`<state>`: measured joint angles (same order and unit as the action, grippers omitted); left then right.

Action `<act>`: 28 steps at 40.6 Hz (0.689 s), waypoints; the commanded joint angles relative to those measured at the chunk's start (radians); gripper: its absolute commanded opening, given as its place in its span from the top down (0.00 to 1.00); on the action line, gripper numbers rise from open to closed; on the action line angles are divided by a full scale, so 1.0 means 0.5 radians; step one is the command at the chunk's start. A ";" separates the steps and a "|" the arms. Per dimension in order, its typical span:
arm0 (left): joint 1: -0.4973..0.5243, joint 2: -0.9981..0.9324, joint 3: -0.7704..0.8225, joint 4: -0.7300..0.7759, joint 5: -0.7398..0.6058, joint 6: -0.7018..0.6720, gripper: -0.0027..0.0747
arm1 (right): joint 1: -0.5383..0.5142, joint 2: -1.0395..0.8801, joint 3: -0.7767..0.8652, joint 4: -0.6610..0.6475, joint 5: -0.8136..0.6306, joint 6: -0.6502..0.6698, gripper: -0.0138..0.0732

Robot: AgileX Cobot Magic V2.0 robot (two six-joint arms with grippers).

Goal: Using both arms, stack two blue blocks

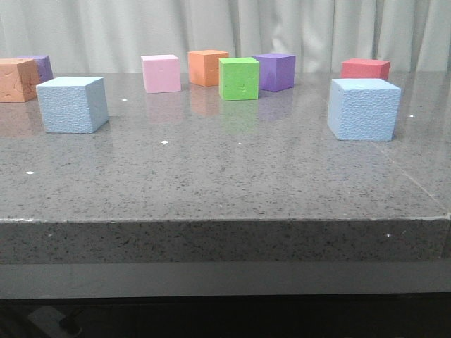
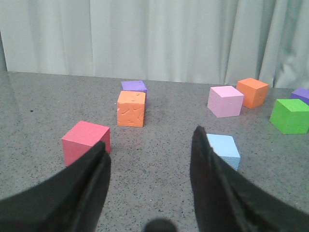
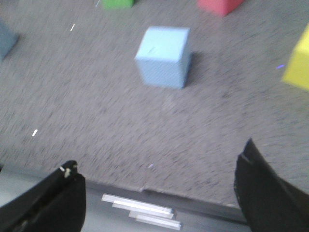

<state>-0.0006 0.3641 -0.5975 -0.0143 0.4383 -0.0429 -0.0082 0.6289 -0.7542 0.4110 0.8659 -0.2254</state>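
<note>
Pale pleated curtains [image 1: 225,28] hang behind a polished grey speckled stone table [image 1: 225,176] whose thick front edge runs across the lower part of the front view. Foam cubes sit scattered on it, none stacked.

Taking the table's centre in the front view as the middle of a clock, one blue block [image 1: 72,104] stands at about 10 o'clock, near the left side. The other blue block [image 1: 363,109] stands at about 2 o'clock, near the right side. They are well apart, each resting flat on the table with nothing touching it.

Toward 12 o'clock, along the back, a pink cube [image 1: 161,73], an orange cube [image 1: 207,67], a green cube [image 1: 239,78] and a purple cube [image 1: 275,71] stand in a loose row. A red cube [image 1: 365,68] sits behind the right blue block. At the far left, a second orange cube [image 1: 17,79] stands in front of a second purple cube [image 1: 39,67].

Neither arm appears in the front view. In the left wrist view, the left gripper [image 2: 149,154] hovers above the table with its dark fingers spread and nothing between them; a blue block [image 2: 223,150] lies just beyond the right-hand finger. In the right wrist view, which is blurred, the right gripper [image 3: 159,188] is spread wide and empty near the table's front edge, with a blue block [image 3: 163,57] well ahead of it. A yellow cube [image 3: 298,60] shows at that picture's edge.
</note>
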 commanded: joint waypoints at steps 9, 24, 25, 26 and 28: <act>-0.014 0.035 -0.067 0.000 -0.178 -0.010 0.50 | 0.120 0.576 -0.412 0.374 0.297 -0.373 0.16; -0.014 0.035 -0.067 0.000 -0.178 -0.010 0.50 | 0.621 1.029 -1.035 -0.561 0.275 0.423 0.16; -0.014 0.035 -0.067 0.000 -0.178 -0.010 0.50 | 0.628 1.048 -1.054 -0.668 0.269 0.507 0.16; -0.014 0.035 -0.067 0.000 -0.178 -0.010 0.50 | 0.628 1.071 -1.076 -0.727 0.254 0.556 0.16; -0.014 0.035 -0.067 0.000 -0.178 -0.010 0.50 | 0.628 1.102 -1.099 -0.808 0.214 0.622 0.16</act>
<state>-0.0006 0.3641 -0.5975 -0.0143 0.4383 -0.0429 0.3011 1.1658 -1.2493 0.1187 1.0399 -0.0100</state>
